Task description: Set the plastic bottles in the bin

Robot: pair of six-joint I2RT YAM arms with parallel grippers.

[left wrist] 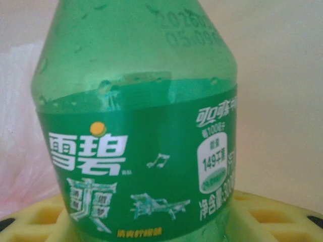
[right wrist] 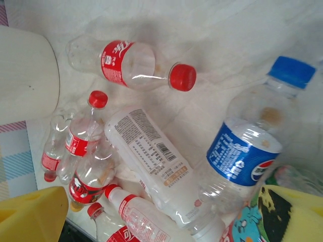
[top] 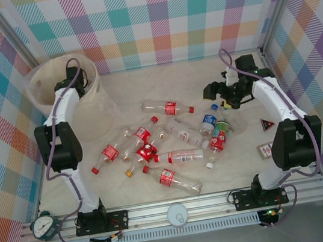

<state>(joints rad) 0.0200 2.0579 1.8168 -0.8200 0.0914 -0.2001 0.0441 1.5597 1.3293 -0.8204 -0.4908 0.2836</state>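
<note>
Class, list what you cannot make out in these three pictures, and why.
- Green bottle: cap and base cut off by the left wrist view's edges.
- Bin: contents hidden under the left arm, top view.
- Small box: print too small, top view.
- Dial: reading too small, top view.

Green bottle (left wrist: 136, 151), close up: the green label bears the large white Chinese brand name 雪碧 with a yellow dot above it, a boxed panel reading 149, and 净含量 300 cut off at the edge. A faint stamped code on the shoulder begins 2026, with 05 below. Blue-labelled bottle (right wrist: 247, 146): the round Pepsi logo. White-labelled bottle (right wrist: 151, 161): a barcode and fine print too small to read. Red-labelled bottle (right wrist: 131, 63): white script, unreadable. A red triangle sign (top: 267, 123) lies on the desk (top: 304, 99), its symbol too small to make out.
</note>
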